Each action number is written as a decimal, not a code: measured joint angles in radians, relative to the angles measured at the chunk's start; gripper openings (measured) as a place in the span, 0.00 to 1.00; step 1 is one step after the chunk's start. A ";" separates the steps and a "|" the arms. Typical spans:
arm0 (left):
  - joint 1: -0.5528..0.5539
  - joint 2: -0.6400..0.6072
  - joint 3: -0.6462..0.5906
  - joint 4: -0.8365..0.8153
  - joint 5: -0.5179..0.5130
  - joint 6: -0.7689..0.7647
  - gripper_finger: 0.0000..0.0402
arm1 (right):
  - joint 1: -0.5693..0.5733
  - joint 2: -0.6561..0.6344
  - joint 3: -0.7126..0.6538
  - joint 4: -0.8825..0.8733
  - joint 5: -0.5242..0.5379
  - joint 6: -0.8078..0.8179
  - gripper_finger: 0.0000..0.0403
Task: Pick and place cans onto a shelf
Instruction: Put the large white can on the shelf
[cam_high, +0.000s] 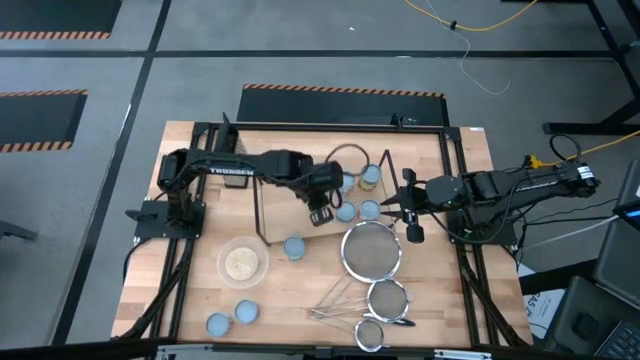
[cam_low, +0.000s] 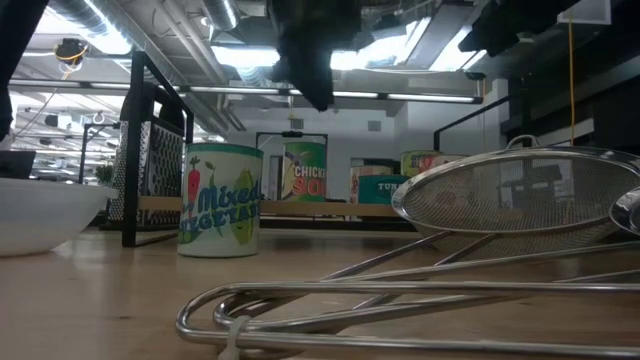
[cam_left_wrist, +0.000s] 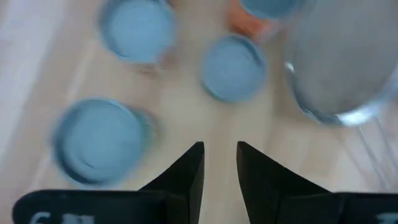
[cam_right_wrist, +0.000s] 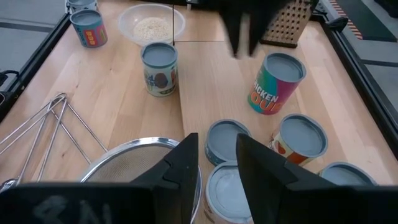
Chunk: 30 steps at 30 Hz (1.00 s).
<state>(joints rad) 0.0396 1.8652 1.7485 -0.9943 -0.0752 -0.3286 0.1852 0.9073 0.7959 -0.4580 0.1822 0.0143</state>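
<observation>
a robotics lab or test hall, not a home kitchen: the wooden bench (cam_high: 200, 290) sits inside a black metal frame (cam_high: 455, 190) on a grey concrete floor (cam_high: 90, 200) marked with orange-and-black hazard stripes (cam_high: 340, 90), loose yellow and white cables (cam_high: 470, 30) trail across it, and the low view shows exposed ducts (cam_low: 90, 15) and strip lights (cam_low: 240, 55) under an open industrial ceiling

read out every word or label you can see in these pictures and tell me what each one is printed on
"Mixed Vegetables", last letters curving out of sight: green-labelled can standing in front of the shelf.
"CHICKEN SOUP", partly cut off: can on the shelf.
"TROSSEN": left arm's upper link.
Red-labelled can behind the large strainer: print too small to read.
Pale marks on the right gripper housing: too blurred to read.
</observation>
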 joint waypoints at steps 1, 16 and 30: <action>-0.017 0.000 0.008 -0.006 0.012 0.000 0.22 | 0.000 0.000 0.000 0.000 0.000 0.000 0.28; -0.322 0.001 0.015 -0.098 0.035 -0.132 0.22 | 0.000 0.000 0.000 0.000 0.000 0.000 0.28; -0.436 0.008 -0.008 -0.093 -0.131 -0.143 0.21 | 0.000 0.000 0.000 0.000 0.000 0.000 0.28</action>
<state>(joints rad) -0.3965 1.8729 1.7401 -1.0874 -0.2059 -0.4720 0.1855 0.9077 0.7959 -0.4576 0.1821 0.0139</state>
